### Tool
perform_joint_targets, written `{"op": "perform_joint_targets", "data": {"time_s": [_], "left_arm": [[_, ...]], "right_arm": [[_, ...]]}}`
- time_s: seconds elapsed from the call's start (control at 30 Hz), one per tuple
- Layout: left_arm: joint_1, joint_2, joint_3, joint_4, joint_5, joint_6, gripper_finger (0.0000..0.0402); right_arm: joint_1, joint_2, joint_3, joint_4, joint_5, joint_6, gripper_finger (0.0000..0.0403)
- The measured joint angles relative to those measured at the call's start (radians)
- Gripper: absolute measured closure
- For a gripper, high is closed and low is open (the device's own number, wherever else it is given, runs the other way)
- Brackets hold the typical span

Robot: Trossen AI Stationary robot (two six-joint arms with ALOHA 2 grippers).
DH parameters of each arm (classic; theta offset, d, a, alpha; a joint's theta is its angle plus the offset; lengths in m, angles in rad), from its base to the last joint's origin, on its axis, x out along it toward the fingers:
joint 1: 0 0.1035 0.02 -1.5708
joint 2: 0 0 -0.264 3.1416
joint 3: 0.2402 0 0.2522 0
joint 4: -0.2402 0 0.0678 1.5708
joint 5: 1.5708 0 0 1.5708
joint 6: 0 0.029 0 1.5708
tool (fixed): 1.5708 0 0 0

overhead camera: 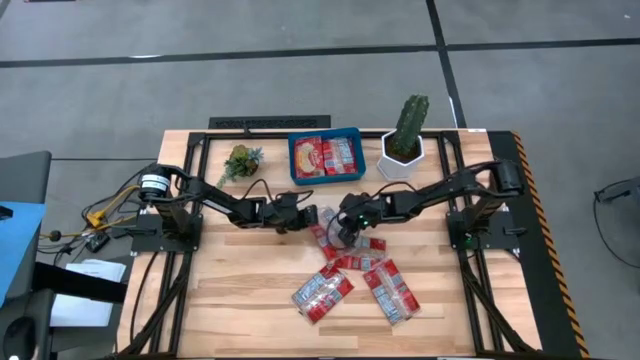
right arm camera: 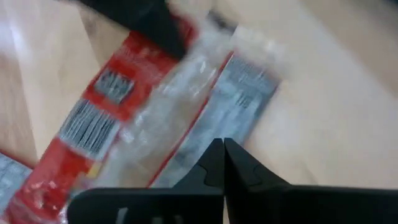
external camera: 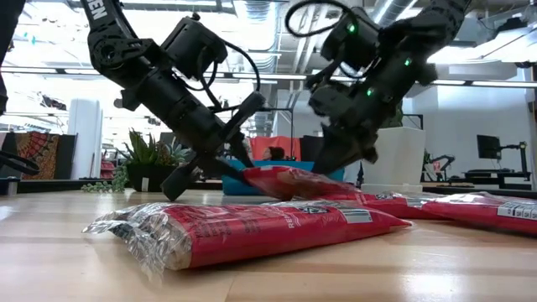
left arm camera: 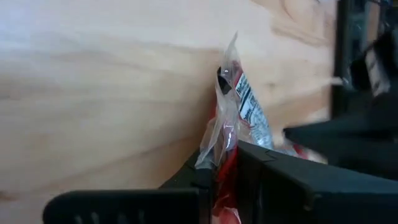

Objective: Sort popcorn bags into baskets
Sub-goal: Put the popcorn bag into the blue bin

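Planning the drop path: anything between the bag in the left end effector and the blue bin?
Nothing visible. The left end effector is shut on a popcorn bag mid-table; the blue bin lies straight behind, bare wood between. The right end effector sits beside, off that line.

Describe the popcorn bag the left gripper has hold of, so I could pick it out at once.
Start at the blue bin at the table's far edge, then come toward the middle, where both arms meet. The left gripper is shut on the popcorn bag there. Unlike the bags lying flat nearer the front, one end of it is raised off the wood.
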Motion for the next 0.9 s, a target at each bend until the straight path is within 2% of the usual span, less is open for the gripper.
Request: {"op": "perform_joint_targets", "data": {"time_s": [0.13, 0.33, 0.53, 0.7, 0.9], "left_arm": [[0.000, -0.015, 0.006, 0.043, 0.072, 0.024, 0.0394], [0.014, -0.080, 0.047, 0.028, 0.129, 0.097, 0.0395], [0.073, -0.164, 0.148, -0.079, 0.187, 0.197, 0.0395], [0.172, -0.208, 0.334, -0.298, 0.258, 0.402, 0.0395], [0.343, -0.174, 0.644, -0.632, 0.260, 0.767, 0.0395]], "right_arm": [[-0.030, -0.131, 0.001, -0.185, 0.039, -0.032, 0.0379], [-0.074, -0.375, 0.001, -0.412, 0.166, -0.095, 0.0378], [-0.117, -0.553, 0.000, -0.539, 0.269, -0.089, 0.0391], [-0.136, -0.625, 0.000, -0.603, 0.319, -0.045, 0.0379], [-0.145, -0.642, 0.000, -0.607, 0.340, -0.025, 0.0378]]}}
